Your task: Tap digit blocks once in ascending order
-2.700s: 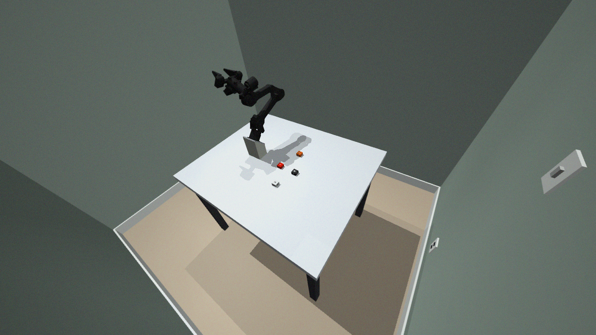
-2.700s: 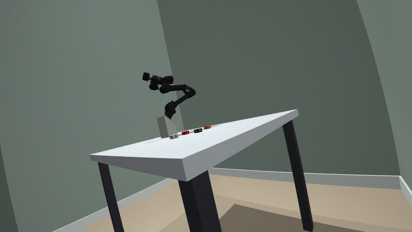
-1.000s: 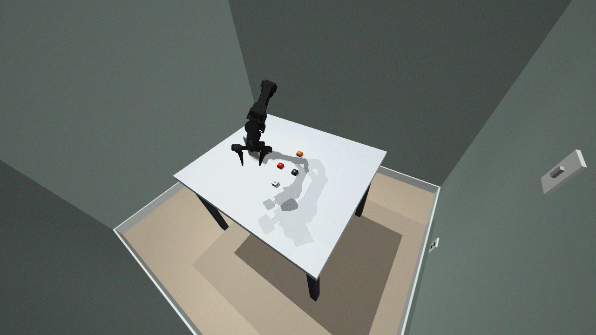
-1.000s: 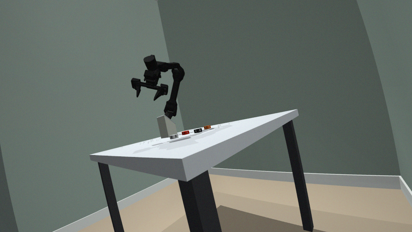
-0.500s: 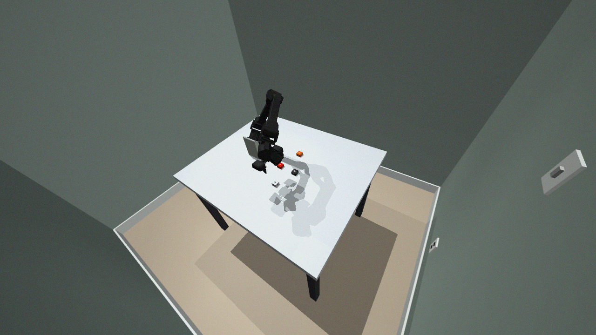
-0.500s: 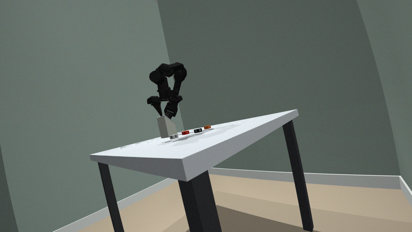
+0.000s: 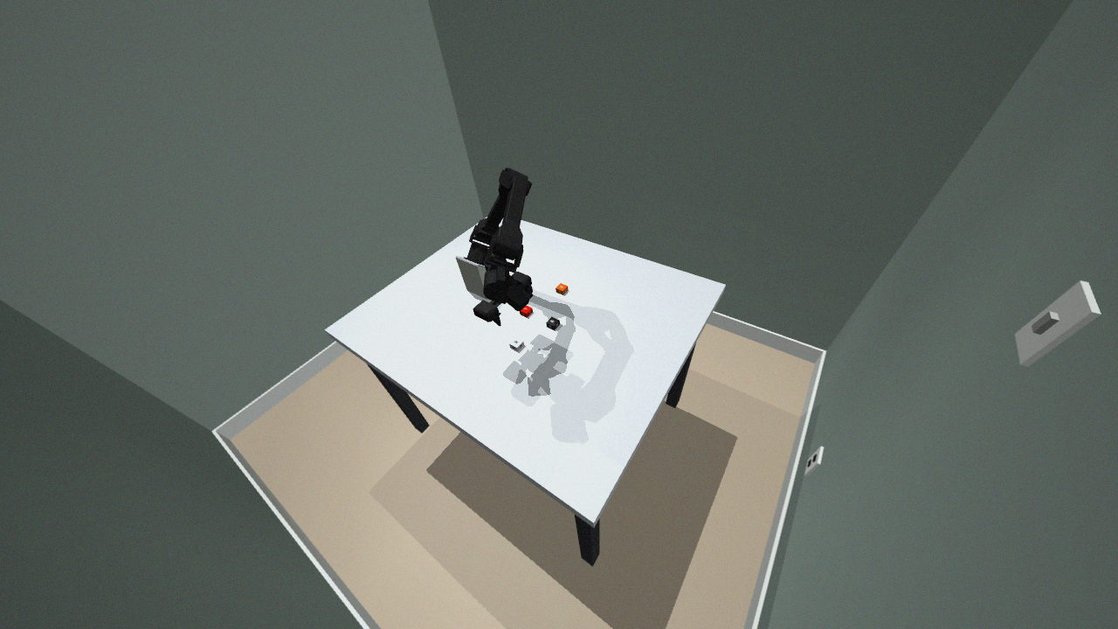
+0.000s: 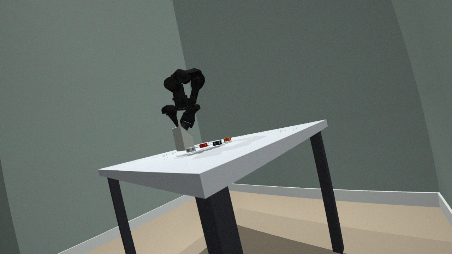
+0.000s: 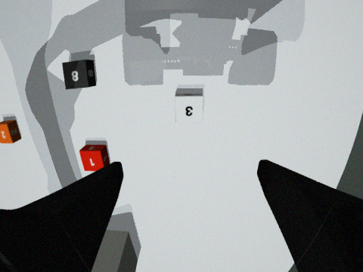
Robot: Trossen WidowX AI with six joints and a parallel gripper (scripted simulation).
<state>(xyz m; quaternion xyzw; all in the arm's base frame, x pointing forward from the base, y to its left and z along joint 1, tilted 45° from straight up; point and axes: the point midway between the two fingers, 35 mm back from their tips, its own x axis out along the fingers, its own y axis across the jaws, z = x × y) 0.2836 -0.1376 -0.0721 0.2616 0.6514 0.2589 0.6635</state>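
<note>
Four small blocks lie on the white table (image 7: 625,406) (image 8: 268,139). The red block (image 7: 526,311) (image 8: 203,145) (image 9: 94,156) shows 1, the white block (image 7: 516,344) (image 8: 190,149) (image 9: 189,105) shows 3 and the black block (image 7: 553,321) (image 8: 216,143) (image 9: 79,74) shows 8. The orange block (image 7: 561,288) (image 8: 227,139) (image 9: 9,131) is cut off at the wrist view's left edge, but its digit 2 can still be read. My gripper (image 7: 502,309) (image 8: 180,124) (image 9: 190,168) is open and empty. It hangs above the table and points down. In the wrist view the red block lies just beyond its left fingertip, and the white block lies ahead between the fingers.
The arm's grey base box (image 7: 469,275) (image 8: 181,139) (image 9: 116,262) stands on the table just behind the gripper. The arm's shadows fall over the table beyond the blocks. The table's left edge is close to the base.
</note>
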